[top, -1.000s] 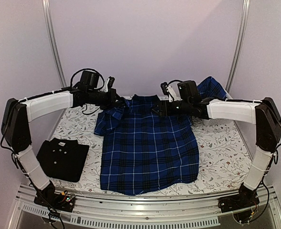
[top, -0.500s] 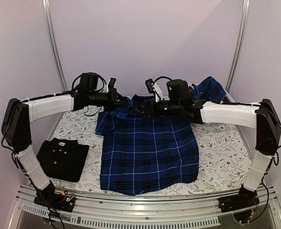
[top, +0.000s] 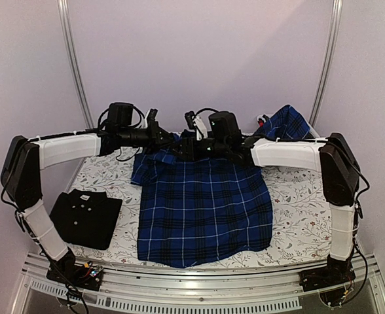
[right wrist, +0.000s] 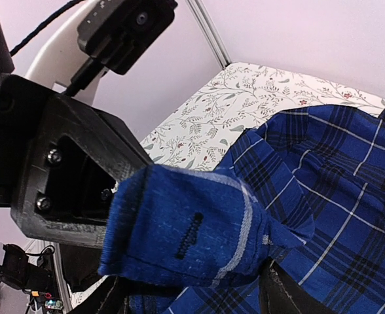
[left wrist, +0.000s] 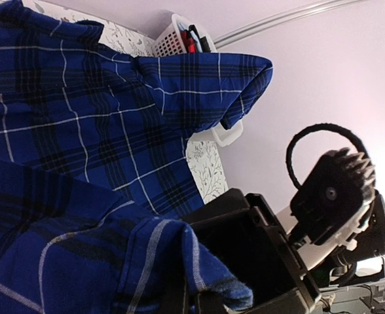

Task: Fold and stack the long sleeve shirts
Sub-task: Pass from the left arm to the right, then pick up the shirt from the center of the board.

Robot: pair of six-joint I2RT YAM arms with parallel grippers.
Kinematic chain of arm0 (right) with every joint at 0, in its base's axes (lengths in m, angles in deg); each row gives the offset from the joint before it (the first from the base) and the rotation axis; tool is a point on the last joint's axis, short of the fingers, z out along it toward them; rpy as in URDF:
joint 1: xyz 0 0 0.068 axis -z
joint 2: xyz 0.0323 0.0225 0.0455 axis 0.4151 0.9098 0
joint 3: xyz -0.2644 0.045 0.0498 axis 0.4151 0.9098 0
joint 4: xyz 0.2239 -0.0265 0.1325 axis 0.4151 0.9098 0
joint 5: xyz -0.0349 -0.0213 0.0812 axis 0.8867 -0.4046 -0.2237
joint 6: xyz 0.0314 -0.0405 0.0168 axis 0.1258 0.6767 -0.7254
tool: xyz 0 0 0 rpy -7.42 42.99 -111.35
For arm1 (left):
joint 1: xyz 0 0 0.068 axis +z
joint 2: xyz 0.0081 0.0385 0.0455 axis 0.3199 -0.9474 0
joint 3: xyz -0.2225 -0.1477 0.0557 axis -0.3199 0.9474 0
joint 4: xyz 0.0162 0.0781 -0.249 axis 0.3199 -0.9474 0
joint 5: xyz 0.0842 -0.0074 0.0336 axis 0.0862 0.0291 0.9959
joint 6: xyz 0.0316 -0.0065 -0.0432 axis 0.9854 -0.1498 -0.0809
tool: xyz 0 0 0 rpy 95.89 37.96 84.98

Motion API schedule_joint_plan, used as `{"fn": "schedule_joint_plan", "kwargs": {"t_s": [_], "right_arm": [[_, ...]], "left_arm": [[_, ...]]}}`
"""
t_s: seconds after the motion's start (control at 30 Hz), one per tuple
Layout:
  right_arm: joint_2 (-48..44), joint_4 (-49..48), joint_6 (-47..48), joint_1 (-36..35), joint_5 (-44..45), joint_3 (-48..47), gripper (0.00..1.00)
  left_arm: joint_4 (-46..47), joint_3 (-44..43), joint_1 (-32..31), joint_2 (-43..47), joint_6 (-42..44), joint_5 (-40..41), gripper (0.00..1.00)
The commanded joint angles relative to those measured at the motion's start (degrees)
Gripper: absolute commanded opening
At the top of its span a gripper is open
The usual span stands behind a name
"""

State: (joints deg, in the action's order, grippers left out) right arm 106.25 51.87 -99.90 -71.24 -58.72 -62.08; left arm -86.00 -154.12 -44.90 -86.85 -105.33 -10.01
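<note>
A blue plaid shirt [top: 205,203] lies spread on the table, its hem toward the near edge. My left gripper [top: 168,139] is shut on a fold of plaid cloth [left wrist: 146,261] at the shirt's upper left, held above the table. My right gripper [top: 184,147] is closing on a plaid cuff with a buttonhole [right wrist: 192,235] right beside the left gripper. The two grippers are almost touching over the collar area. A black shirt [top: 86,217] lies folded at the near left.
A white lattice basket [left wrist: 173,39] stands at the back right with the blue plaid shirt's other sleeve draped over it. The floral table cover [top: 297,209] shows to the right of the shirt. Metal frame posts stand at the back corners.
My right gripper has moved left across the shirt's top, up to the left gripper. The left gripper has stayed nearly in place, still holding cloth.
</note>
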Motion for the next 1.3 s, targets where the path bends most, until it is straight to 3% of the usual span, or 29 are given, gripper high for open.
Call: {"fn": "schedule_joint_plan", "kwargs": {"t_s": [0.0, 0.17, 0.23, 0.27, 0.33, 0.47, 0.57, 0.87, 1.03, 1.27], "right_arm": [[2.02, 0.85, 0.61, -1.01, 1.25, -3.07, 0.59], [3.76, 1.99, 0.56, -1.01, 4.19, -6.36, 0.46], [4.68, 3.01, 0.71, -1.01, 5.37, -8.57, 0.29], [5.11, 3.75, 0.79, -1.03, 6.4, -10.27, 0.13], [6.12, 5.84, 1.05, -0.96, 9.55, -12.82, 0.0], [6.5, 9.3, 2.85, 0.22, 13.75, -15.45, 0.0], [5.7, 10.84, 3.59, 2.66, 14.21, -15.78, 0.0], [4.01, 15.07, 9.57, 9.62, 13.52, -18.54, 0.0], [3.47, 16.91, 10.97, 12.37, 15.57, -18.23, 0.0], [1.4, 18.76, 8.87, 16.51, 19.3, -14.58, 0.0]], "left_arm": [[2.86, -0.06, 0.03, 1.74, -0.61, -1.95, 0.0], [3.19, 0.08, -0.02, 2.04, -0.49, -3.0, 0.0], [2.44, 0.18, 0.16, 2.56, 0.09, -2.86, 0.0], [1.69, 0.06, 0.39, 2.8, 0.68, -2.6, 0.02], [-0.52, -0.67, 0.98, 3.87, 1.84, -1.61, 0.13], [-6.16, -0.84, 2.87, 7.82, 4.7, 1.64, 0.45], [-8.37, 1.2, 4.35, 11.7, 6.07, 4.04, 0.58], [-19.84, 14.54, 3.33, 20.99, 9.68, 12.16, 0.54], [-21.74, 26.21, -1.48, 24.81, 5.95, 15.68, 0.49], [-26.28, 32.29, -7.08, 27.69, 1.42, 23.17, 0.5]]}}
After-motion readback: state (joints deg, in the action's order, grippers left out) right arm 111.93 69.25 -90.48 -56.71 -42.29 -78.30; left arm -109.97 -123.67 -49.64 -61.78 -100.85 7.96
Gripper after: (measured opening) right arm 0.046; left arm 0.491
